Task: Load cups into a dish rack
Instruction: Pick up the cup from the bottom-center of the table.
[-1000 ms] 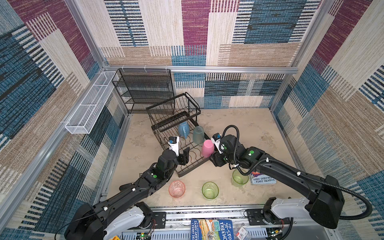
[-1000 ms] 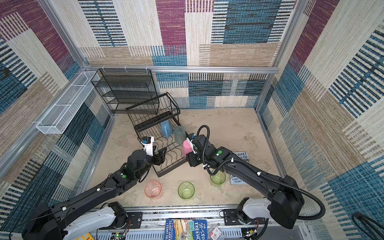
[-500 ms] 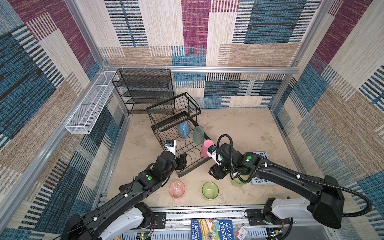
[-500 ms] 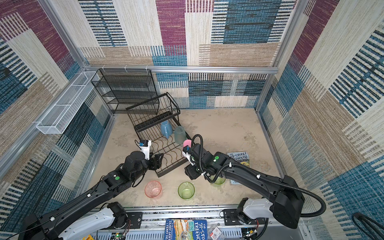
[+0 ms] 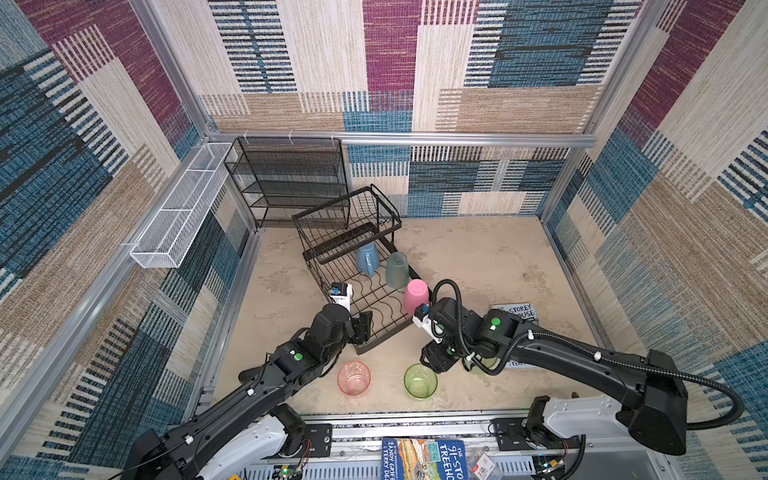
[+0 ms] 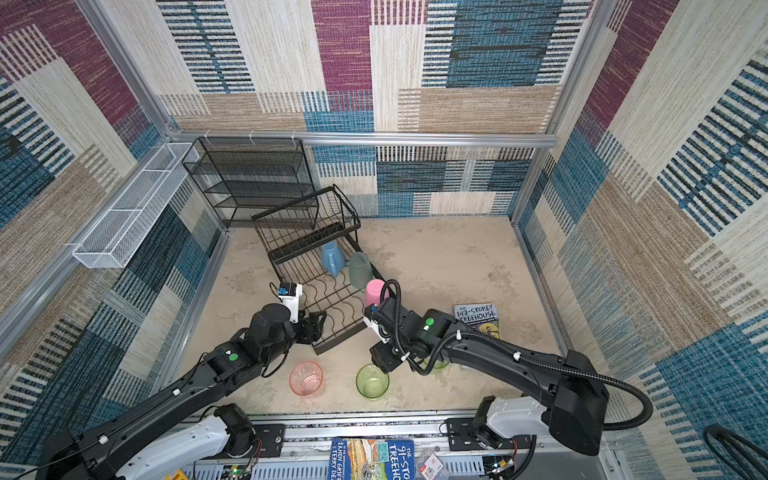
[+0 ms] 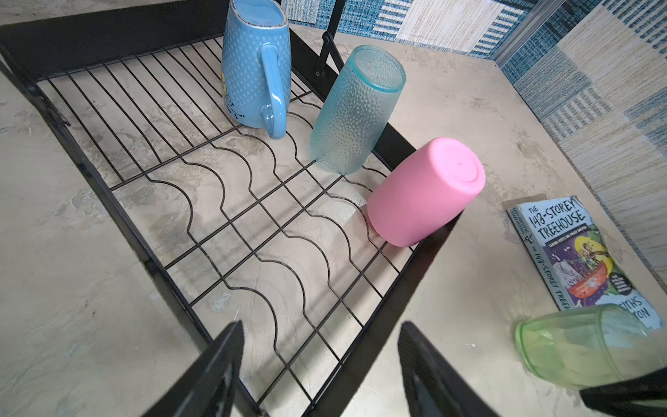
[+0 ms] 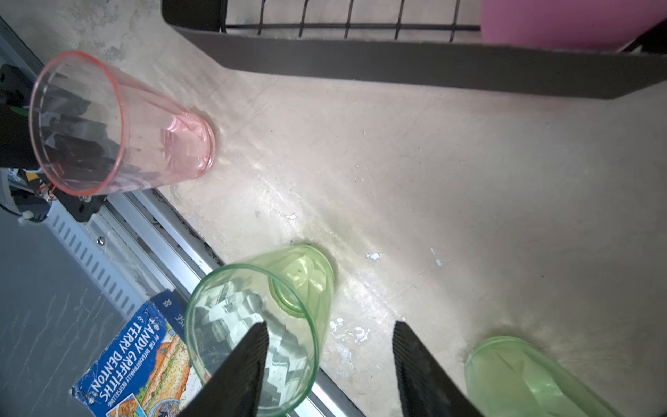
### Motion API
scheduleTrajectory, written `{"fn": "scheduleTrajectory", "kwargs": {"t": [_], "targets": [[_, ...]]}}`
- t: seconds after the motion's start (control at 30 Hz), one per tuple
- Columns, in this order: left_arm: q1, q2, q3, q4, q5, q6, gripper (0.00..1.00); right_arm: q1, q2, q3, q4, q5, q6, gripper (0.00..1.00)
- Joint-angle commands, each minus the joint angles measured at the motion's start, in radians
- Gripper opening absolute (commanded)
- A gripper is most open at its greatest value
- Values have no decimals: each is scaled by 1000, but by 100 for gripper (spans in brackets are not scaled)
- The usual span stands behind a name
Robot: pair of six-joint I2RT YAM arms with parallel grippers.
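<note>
Largely hidden under right arm, just beside book: green cup. Likewise covered: near half of book.

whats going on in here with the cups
Two arms are loading the dish rack. Blue mug, teal tumbler and opaque pink cup are in its lower tray; clear pink cup, front green cup and other green cup are on the table. Right gripper hovers open at the front green cup; left gripper is open and empty.
</note>
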Motion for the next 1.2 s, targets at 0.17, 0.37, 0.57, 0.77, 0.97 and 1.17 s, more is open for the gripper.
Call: {"fn": "scheduleTrajectory", "kwargs": {"t": [0.17, 0.37, 0.57, 0.77, 0.97, 1.17], "targets": [[0, -22, -7, -11, 8, -13, 71, 57, 28, -9, -43, 33, 30, 54], [0, -46, -15, -25, 5, -19, 71, 86, 74, -6, -48, 84, 41, 52], [0, -66, -17, -46, -1, -20, 71, 92, 98, -4, -35, 115, 53, 45], [0, -82, -19, -66, -12, -27, 71, 100, 120, 7, -23, 140, 71, 37], [0, -90, -19, -82, -19, -25, 70, 125, 148, 21, -5, 140, 88, 30], [0, -88, -8, -94, -18, -28, 70, 161, 182, 40, -14, 155, 97, 22]]}}
